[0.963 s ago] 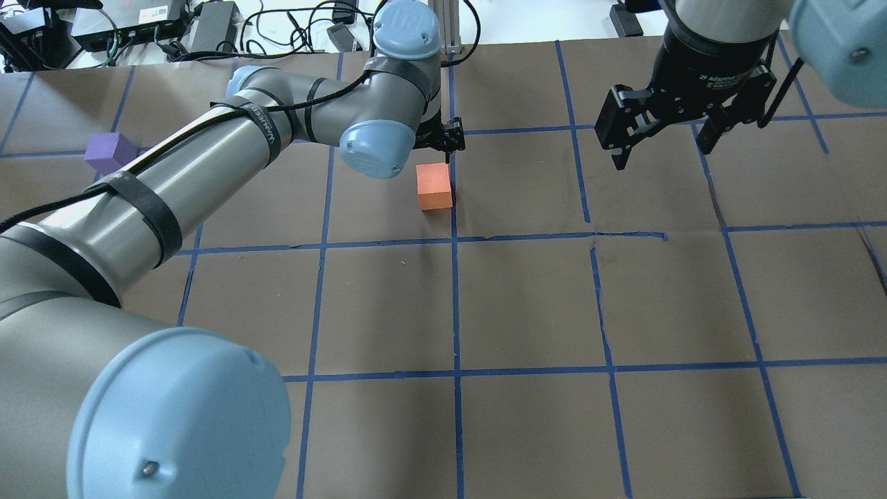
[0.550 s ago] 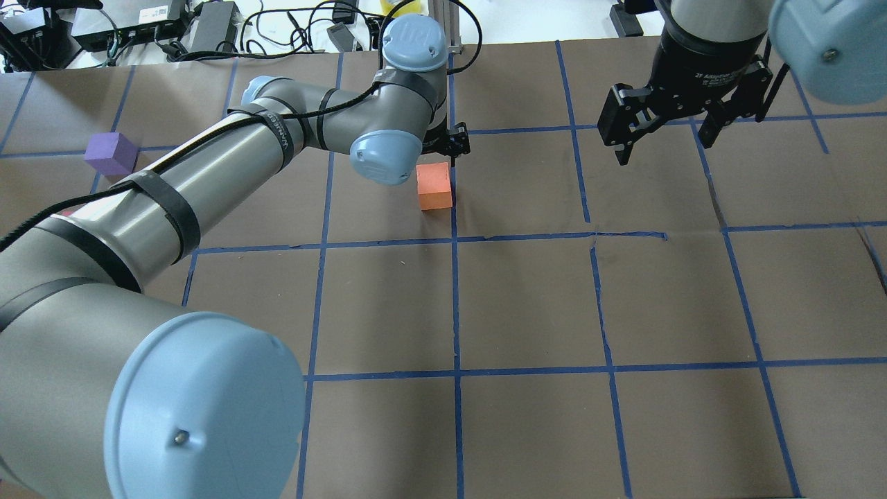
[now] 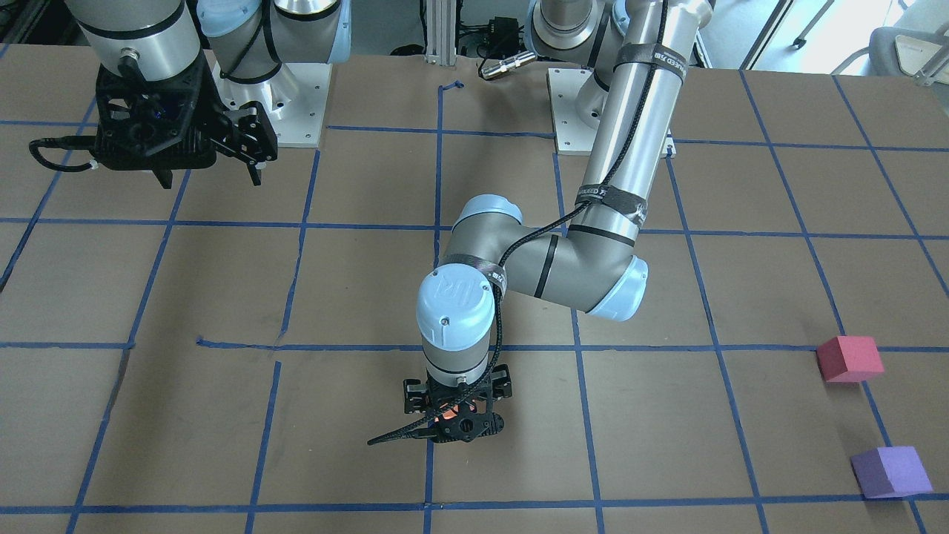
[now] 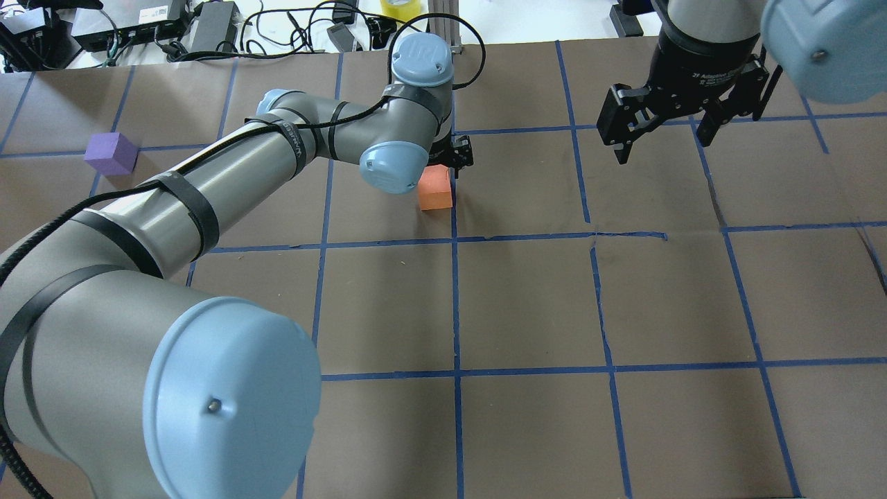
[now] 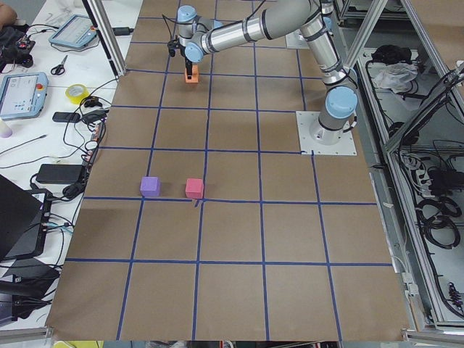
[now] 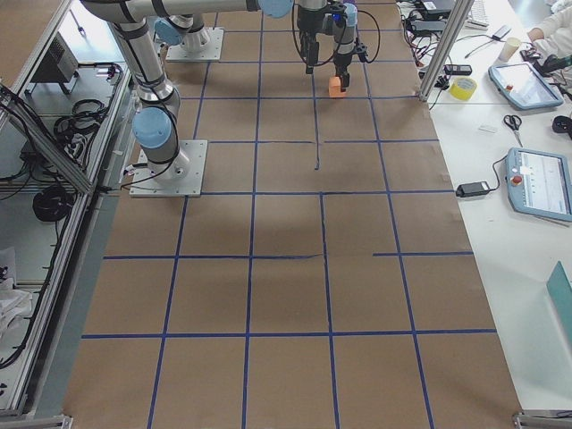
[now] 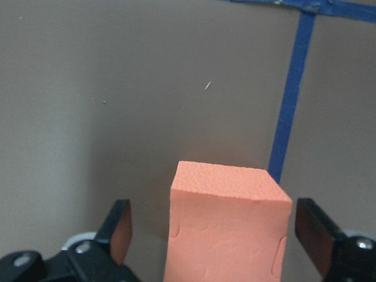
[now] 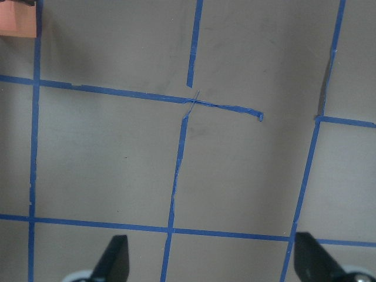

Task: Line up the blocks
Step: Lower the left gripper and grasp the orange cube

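- Three blocks lie on the table: the orange block mid-table, and the pinkish-red block and purple block near each other, well apart from it, towards the robot's left.
- The left gripper straddles the orange block, jaws spread, not pinching. One finger almost touches it; the other leaves a gap.
- Risk: closing off-centre could shove or twist the block, or squash the foam.
- The right gripper hovers spread and empty, well away.
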